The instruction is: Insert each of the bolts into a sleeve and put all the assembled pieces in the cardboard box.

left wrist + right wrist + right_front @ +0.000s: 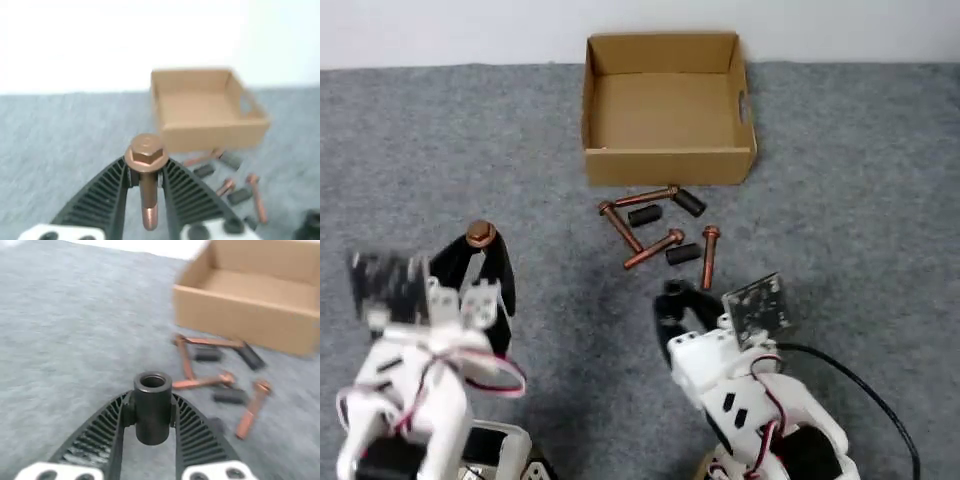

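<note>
My left arm sits at the near left of the grey bench (860,180), forearm raised and wrist aimed at the far side. My left pincer (480,248) (145,170) is closed to a narrow gap around a copper bolt (146,192). The hex head (480,235) stands just past the fingertips and the shank runs back between the fingers toward the wrist. From the high view the fingers cover that shank.

My right arm is at the near right, bent forward and low. My right pincer (678,300) (151,404) is clamped on a black sleeve (152,415), whose open end faces out at the tips. From above, the sleeve is hard to pick out against the black fingers. Both arm bases are cut off by the near edge.

Just beyond the right pincer lie the four loose bolts (655,249) and four loose sleeves (645,215), scattered close together. Two bolts touch at their ends.

Farthest off stands the cardboard box (665,165), open at the top, just behind that scatter. It looks blurred from my left wrist.
</note>
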`<state>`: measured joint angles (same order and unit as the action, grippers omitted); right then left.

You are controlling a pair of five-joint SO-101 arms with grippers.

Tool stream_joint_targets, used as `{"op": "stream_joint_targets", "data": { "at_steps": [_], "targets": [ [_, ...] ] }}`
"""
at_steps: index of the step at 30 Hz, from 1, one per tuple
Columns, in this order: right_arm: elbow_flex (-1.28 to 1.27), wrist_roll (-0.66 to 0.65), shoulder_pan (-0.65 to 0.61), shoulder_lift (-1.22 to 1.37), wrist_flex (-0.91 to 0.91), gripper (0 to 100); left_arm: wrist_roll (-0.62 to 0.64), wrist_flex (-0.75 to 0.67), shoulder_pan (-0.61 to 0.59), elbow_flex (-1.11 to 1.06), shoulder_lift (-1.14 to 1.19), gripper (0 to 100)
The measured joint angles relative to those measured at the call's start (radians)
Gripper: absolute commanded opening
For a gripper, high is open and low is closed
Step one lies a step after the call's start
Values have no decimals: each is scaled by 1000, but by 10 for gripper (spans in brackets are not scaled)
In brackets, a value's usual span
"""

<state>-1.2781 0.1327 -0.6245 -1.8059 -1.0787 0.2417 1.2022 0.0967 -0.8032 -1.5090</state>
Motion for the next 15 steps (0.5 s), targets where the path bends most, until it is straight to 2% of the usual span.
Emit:
{"op": "stream_joint_targets", "data": {
  "at_steps": [6, 9, 15],
  "targets": [
    [-11, -28, -107, -2, 55, 9, 160, -150, 189, -172, -255, 6],
    [-11, -34, -149, -2, 74, 9, 239, -212, 284, -229, -293, 6],
    [-11, -35, -229, -2, 78, 9, 339, -295, 310, -242, -250, 6]
  ]
}}
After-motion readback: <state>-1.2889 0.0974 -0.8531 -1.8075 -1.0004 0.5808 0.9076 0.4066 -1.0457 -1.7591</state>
